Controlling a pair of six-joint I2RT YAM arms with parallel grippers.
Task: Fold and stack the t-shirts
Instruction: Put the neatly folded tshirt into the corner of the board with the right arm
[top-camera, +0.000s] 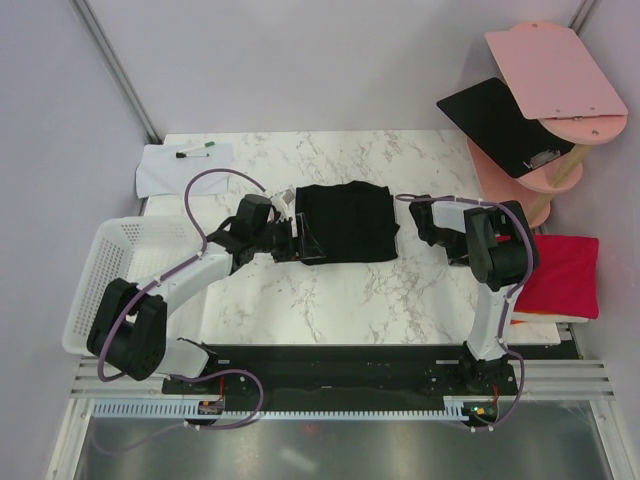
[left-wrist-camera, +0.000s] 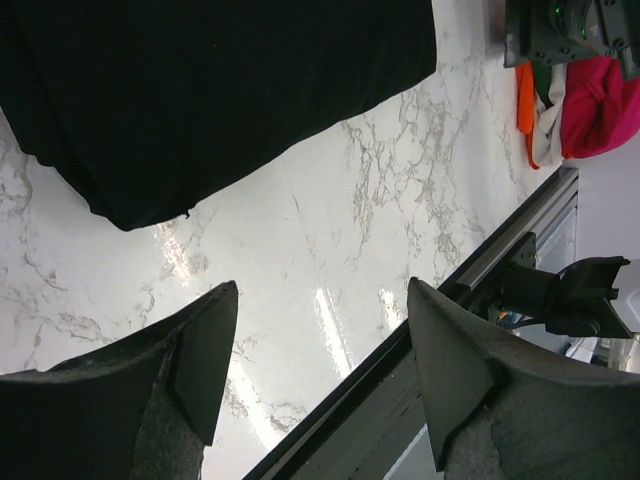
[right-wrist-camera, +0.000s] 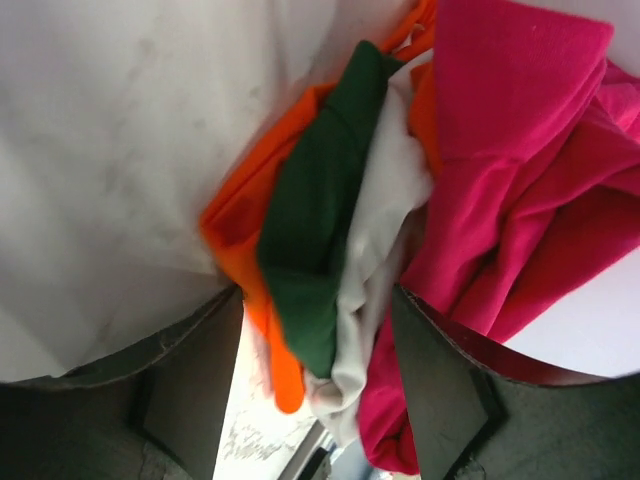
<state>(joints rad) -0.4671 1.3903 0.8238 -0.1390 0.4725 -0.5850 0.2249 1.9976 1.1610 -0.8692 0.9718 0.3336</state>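
Note:
A black t-shirt (top-camera: 345, 222) lies folded into a rectangle in the middle of the marble table (top-camera: 400, 300). My left gripper (top-camera: 298, 240) is open and empty at the shirt's near-left corner. In the left wrist view (left-wrist-camera: 320, 290) its fingers hover over bare marble, with the black shirt (left-wrist-camera: 200, 90) just beyond. My right gripper (top-camera: 432, 228) is right of the shirt, partly hidden by its own arm. In the right wrist view (right-wrist-camera: 318, 295) it is open, facing a loose pile of orange (right-wrist-camera: 240, 215), green (right-wrist-camera: 315, 220), pale (right-wrist-camera: 385, 200) and crimson (right-wrist-camera: 520, 170) shirts. The crimson shirt (top-camera: 558, 275) tops that pile at the table's right edge.
A white mesh basket (top-camera: 105, 275) stands at the left edge. A white paper sheet (top-camera: 170, 172) with a marker (top-camera: 195, 152) lies at the back left. A black board (top-camera: 495, 122) and pink clipboard (top-camera: 555, 70) rest on a pink shelf at the back right.

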